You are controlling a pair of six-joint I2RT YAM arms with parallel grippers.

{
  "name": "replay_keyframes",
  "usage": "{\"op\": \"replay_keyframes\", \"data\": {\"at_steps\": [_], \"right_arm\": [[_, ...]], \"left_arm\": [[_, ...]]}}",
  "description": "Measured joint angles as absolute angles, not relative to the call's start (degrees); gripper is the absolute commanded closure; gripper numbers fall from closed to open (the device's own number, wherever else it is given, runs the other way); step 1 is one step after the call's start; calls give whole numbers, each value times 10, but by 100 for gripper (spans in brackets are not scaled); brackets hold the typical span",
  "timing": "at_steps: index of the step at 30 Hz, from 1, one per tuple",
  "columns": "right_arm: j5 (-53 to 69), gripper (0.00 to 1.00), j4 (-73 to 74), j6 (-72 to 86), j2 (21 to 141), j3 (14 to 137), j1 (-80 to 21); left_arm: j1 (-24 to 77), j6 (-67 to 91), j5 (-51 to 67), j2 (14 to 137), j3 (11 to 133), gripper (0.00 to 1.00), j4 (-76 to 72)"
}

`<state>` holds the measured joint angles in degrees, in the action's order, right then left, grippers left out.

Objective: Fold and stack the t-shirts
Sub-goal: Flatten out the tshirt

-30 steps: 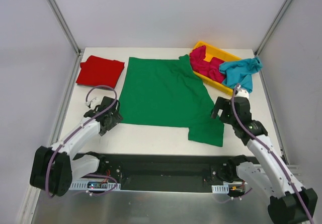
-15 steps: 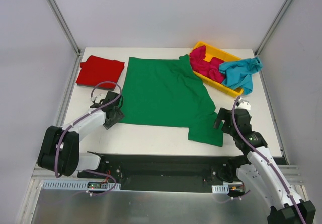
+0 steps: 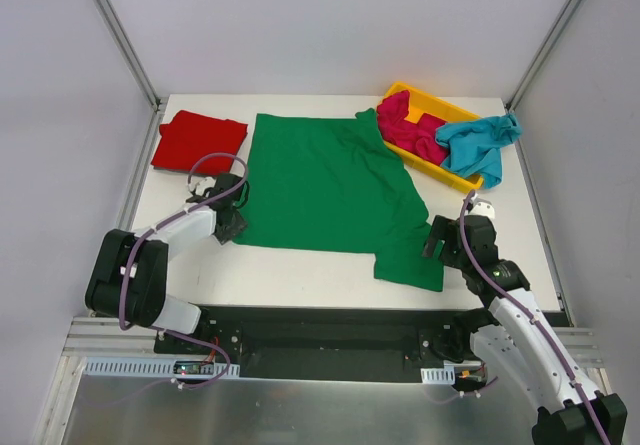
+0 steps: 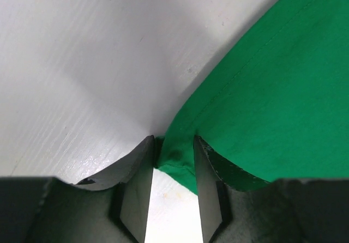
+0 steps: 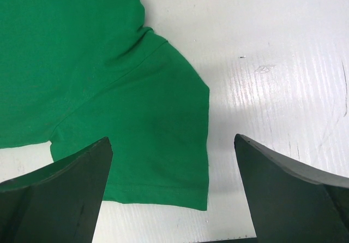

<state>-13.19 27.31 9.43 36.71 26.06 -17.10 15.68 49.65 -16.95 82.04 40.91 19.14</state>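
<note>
The green t-shirt (image 3: pixel 325 180) lies spread flat on the white table, one sleeve (image 3: pixel 412 263) at the near right. My left gripper (image 3: pixel 232 227) is at its near left corner, and the left wrist view shows its jaws closing on that green corner (image 4: pixel 175 156). My right gripper (image 3: pixel 437 235) is open and hovers by the sleeve's right edge. The right wrist view shows the sleeve (image 5: pixel 158 144) between its wide-spread fingers (image 5: pixel 71 177), not touched. The red t-shirt (image 3: pixel 198 141) lies folded at the far left. The magenta-pink (image 3: pixel 408 130) and teal (image 3: pixel 478 143) t-shirts are bunched on the yellow tray.
The yellow tray (image 3: pixel 437 105) stands at the far right, beside the green shirt's far right corner. Metal frame posts rise at the table's back corners. A bare strip of table (image 3: pixel 300 270) runs along the near edge.
My left gripper has moved right and a little farther onto the shirt's near left corner. My right gripper has drawn back and down toward the sleeve's right edge.
</note>
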Motion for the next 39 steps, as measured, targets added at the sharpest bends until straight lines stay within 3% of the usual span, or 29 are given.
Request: {"op": "replay_keyframes", "data": {"at_steps": [2,4,14,28,39], "right_arm": [[-130,4,273,94,367,261,-171],[-130,4,273,94,366,261,-171],[-137,4,275,95,371,261,-171],[-127,1,399,212,372,271,-171],[-69,29,388,268,417,234,-171]], "left_arm": [[157,494,-169,822,410,81,186],[157,489,-166,825,410,100,181],[157,470,-135,808,394,100,163],[157,469,-119,602,320,100,170],[157,470,-113,600,310,100,172]]}}
